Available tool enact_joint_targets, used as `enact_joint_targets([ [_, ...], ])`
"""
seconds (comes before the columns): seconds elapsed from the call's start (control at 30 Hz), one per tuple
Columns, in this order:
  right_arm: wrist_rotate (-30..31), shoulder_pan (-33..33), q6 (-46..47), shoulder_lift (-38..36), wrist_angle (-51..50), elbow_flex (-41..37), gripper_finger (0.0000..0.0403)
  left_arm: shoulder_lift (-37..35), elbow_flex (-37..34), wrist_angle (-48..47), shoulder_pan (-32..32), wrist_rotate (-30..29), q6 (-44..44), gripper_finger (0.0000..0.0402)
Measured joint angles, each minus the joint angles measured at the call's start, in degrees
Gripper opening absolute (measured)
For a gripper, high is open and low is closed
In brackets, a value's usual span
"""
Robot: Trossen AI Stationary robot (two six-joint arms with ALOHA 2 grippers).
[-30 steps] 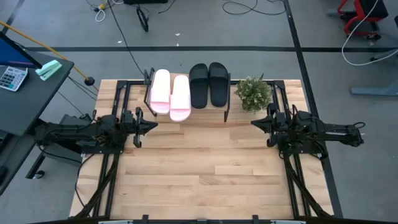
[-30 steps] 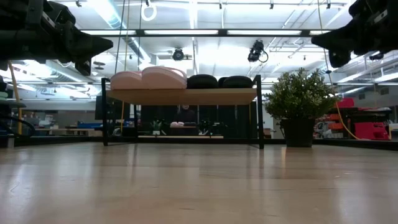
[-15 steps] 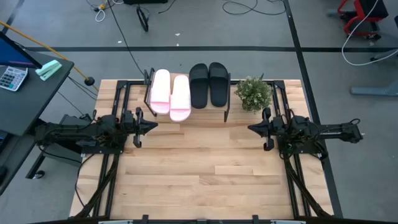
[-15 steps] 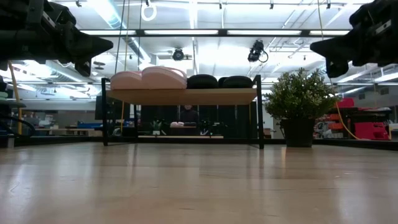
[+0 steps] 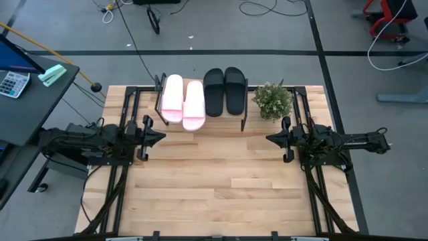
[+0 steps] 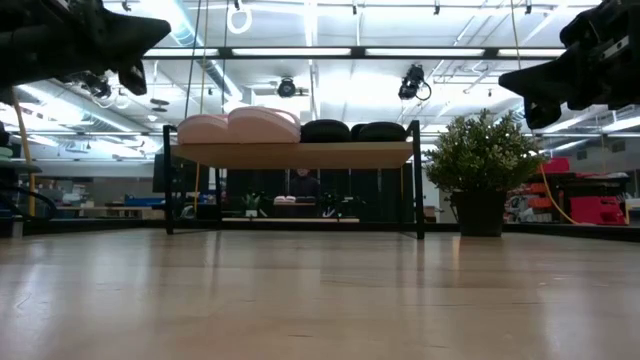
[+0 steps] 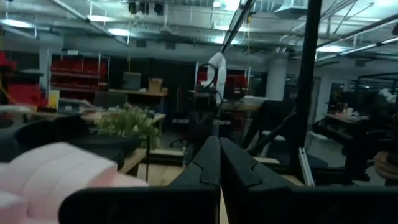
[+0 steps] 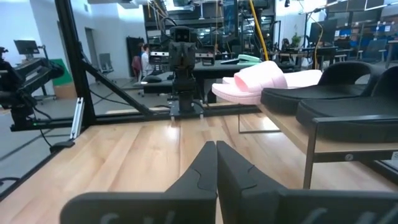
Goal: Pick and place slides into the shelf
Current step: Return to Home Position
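Observation:
Two pale pink slides (image 5: 182, 101) and two black slides (image 5: 224, 91) lie side by side on the plank top of the shelf (image 5: 202, 122), which stands on thin black legs at the table's far edge. The low view shows the pink slides (image 6: 237, 126) and black slides (image 6: 352, 131) on the shelf (image 6: 295, 154). My left gripper (image 5: 160, 136) hovers near the shelf's left end, shut and holding nothing. My right gripper (image 5: 269, 138) hovers near the shelf's right end, shut and holding nothing. The wrist views show the left gripper (image 7: 219, 144) and right gripper (image 8: 216, 147) with fingers together.
A small potted plant (image 5: 272, 100) stands on the table just right of the shelf, close to my right arm. The wooden tabletop (image 5: 221, 187) stretches toward the near edge. A desk with a calculator (image 5: 12, 83) stands off the table to the left.
My left arm has drawn back a little toward the table's left edge and risen slightly in the low view. My right gripper has shifted a little toward the table's left and near side, then held still. The slides and the shelf have stayed put.

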Motion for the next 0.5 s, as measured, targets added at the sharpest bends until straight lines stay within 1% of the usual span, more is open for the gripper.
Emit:
enact_joint_targets([
  [0.27, -0.1, 0.0, 0.5, 0.0, 0.0, 0.0, 0.0, -0.1, 0.2, 0.0, -0.1, -0.1, 1.6, 0.0001],
  [0.4, -0.3, 0.0, 0.6, 0.0, 0.0, 0.0, 0.0, -2.0, 2.9, -7.1, -0.1, -0.5, 2.1, 0.0001],
  [0.5, -0.3, 0.0, 0.7, 0.0, 0.0, 0.0, 0.0, -4.8, 3.9, -9.8, -0.1, -2.0, 2.1, 0.0001],
])
